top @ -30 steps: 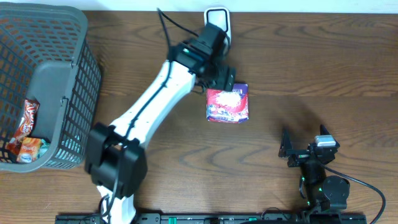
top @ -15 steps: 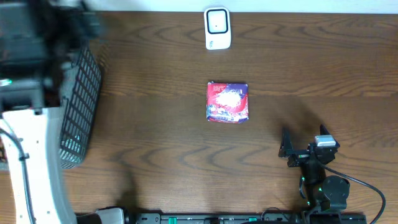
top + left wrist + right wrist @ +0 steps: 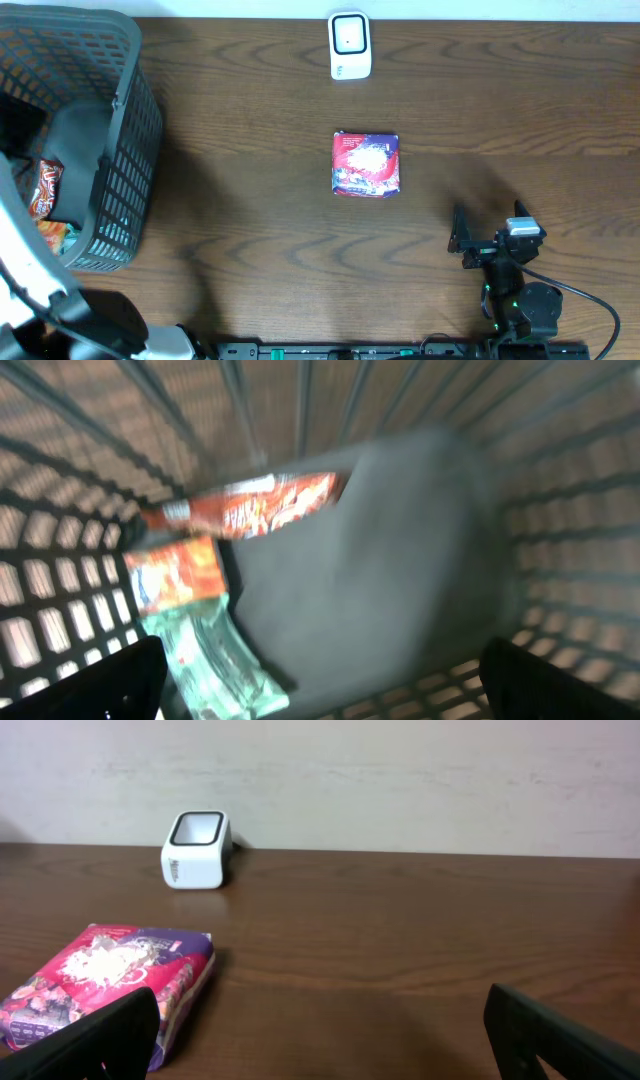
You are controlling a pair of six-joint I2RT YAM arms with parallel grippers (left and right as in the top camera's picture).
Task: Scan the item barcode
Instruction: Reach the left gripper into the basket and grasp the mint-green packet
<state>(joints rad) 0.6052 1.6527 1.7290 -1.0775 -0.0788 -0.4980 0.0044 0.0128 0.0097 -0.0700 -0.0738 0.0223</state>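
Note:
The white barcode scanner [image 3: 349, 45] stands at the table's far edge and also shows in the right wrist view [image 3: 196, 849]. A purple and red snack packet [image 3: 366, 164] lies flat in front of it, free of both grippers, low on the left for the right wrist camera [image 3: 110, 980]. My left gripper [image 3: 320, 685] hangs open inside the grey basket [image 3: 130, 110], above a red packet [image 3: 250, 505], an orange packet [image 3: 175, 572] and a teal packet [image 3: 215, 660], holding nothing. My right gripper [image 3: 485, 238] rests open near the front right, empty [image 3: 320, 1040].
The basket fills the table's left end, with red [image 3: 45, 185] and orange [image 3: 48, 238] packets at its bottom. My left arm's white link [image 3: 25, 265] crosses its front corner. A pale wall [image 3: 400, 770] rises behind the table.
My left arm has swung from the scanner and packet at the centre to the left, into the basket. The purple packet stays where it lay. The right arm has not moved.

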